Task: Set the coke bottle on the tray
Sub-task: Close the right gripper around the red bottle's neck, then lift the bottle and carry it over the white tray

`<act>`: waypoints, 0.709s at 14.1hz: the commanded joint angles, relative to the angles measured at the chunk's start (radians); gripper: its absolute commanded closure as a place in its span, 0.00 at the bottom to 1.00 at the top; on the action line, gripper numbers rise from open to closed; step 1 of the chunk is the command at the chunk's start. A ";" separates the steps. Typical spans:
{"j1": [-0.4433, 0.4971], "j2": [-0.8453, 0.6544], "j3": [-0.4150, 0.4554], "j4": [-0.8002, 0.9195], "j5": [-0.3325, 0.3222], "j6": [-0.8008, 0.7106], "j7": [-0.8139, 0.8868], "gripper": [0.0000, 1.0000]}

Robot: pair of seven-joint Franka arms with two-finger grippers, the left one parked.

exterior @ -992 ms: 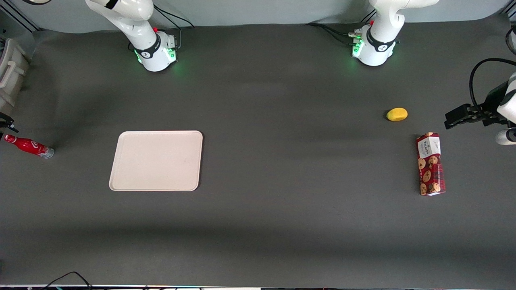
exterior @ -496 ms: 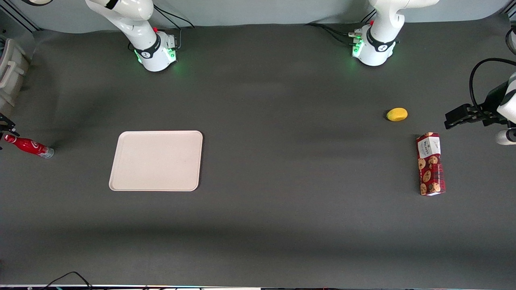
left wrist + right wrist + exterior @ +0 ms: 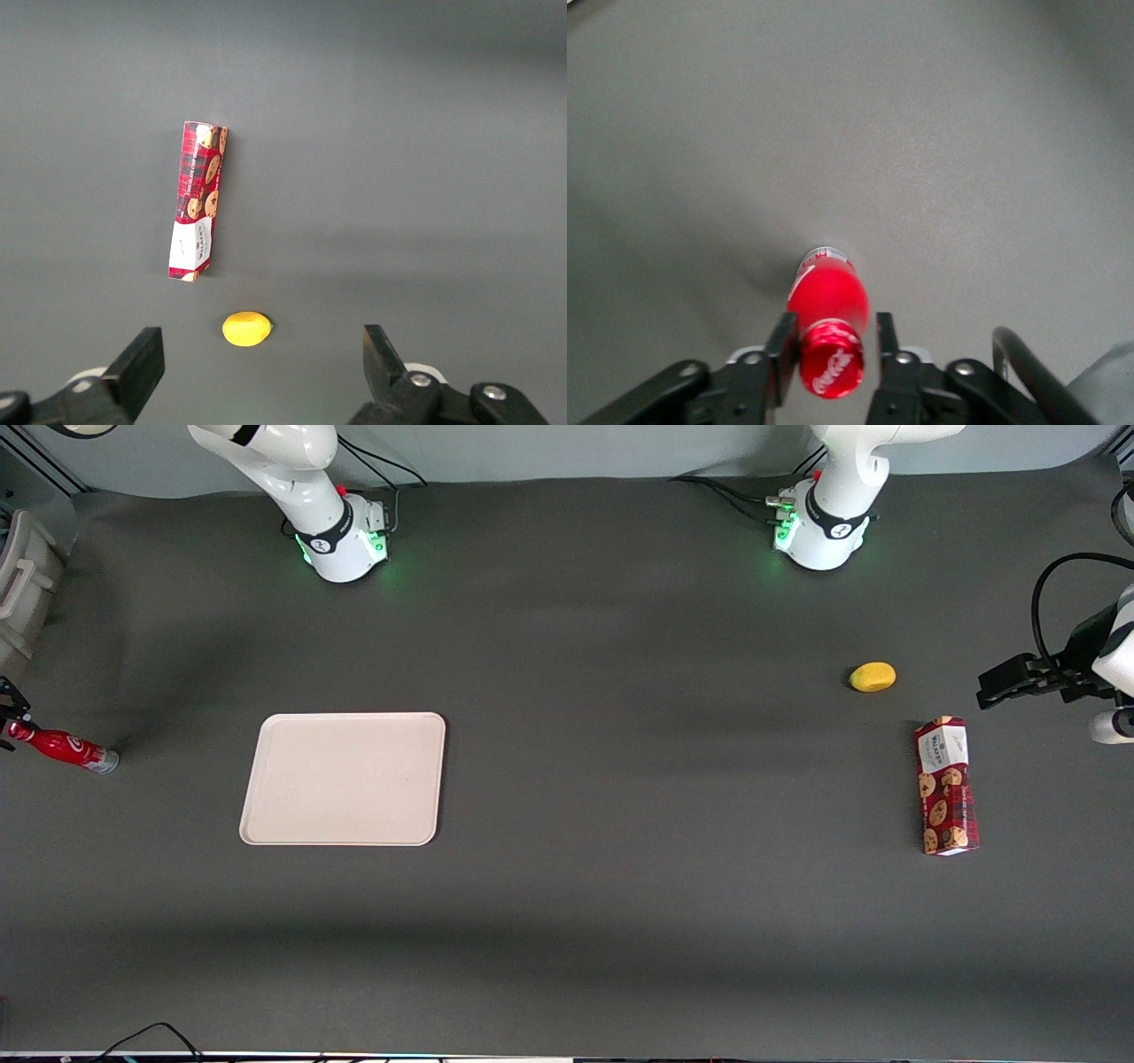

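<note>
The hand [image 3: 831, 347] is at the very edge of the dark worktop [image 3: 620, 921], at the working arm's end. It is down by the top of the coke bottle [image 3: 64, 747]. In the right wrist view its two black fingers [image 3: 782, 343] sit one on each side of the bottle's red cap. They look very close to the bottle, maybe touching it, but I cannot tell if they are squeezing it yet.

The coke bottle shows as red with white writing and a silvery bottom. Its bottom sits on the worktop and its cap end is up at the hand.

The tray [image 3: 344, 778] lies flat on the worktop, well apart from the bottle, more toward the middle. It is cream colored and has nothing on it.

Way over toward the parked arm's end there is a red cookie box [image 3: 946, 786] lying flat. A small yellow lemon [image 3: 873, 677] sits near it, a bit farther from the front camera.
</note>
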 commanded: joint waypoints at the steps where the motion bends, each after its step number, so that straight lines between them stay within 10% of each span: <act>1: 0.006 0.010 -0.005 0.015 0.034 -0.005 -0.038 0.67; 10: 0.042 -0.084 0.000 0.021 -0.017 -0.099 0.031 0.95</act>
